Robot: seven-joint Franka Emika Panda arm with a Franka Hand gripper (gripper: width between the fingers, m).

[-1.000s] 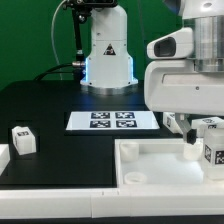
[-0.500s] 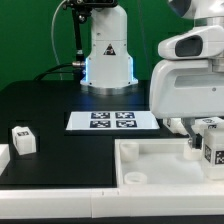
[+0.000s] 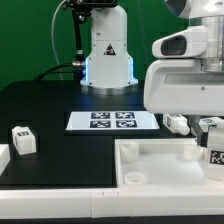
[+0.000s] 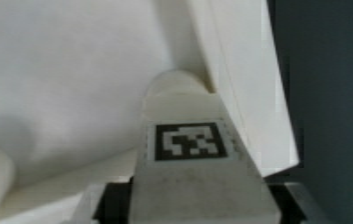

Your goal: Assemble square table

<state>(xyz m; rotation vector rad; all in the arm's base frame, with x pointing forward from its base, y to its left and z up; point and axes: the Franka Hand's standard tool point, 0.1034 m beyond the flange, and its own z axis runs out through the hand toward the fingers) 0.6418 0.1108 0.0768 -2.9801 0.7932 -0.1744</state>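
I am clamping my jaws on a short white leg (image 4: pixel 191 150). One dark pad (image 4: pixel 111 205) is pressing on each side of it, at the end nearest my wrist. Gripping it there is leaving its far end free, which I judge is the end that has to go into the tabletop. It is also leaving the tagged face uncovered and turned toward my wrist camera.

The tabletop (image 3: pixel 150 152) is lying flat on the near part of the black surface (image 3: pixel 50 100). I am holding the leg over its near side, toward the exterior view's right. I cannot tell whether the leg's lower end is touching the slab or hanging just above it.

A second leg (image 3: pixel 22 140) is lying on the surface toward the exterior view's left, well apart from me. It is just beside a plain white block (image 3: pixel 3 160), waiting for its turn. The marker board (image 3: pixel 110 120) is lying between the tabletop and my base (image 3: pixel 105 50), out of my path.

I am judging this an early step: one leg in hand, none visibly fitted. The leg will need to stay upright over a corner hole, since any tilt could jam it.
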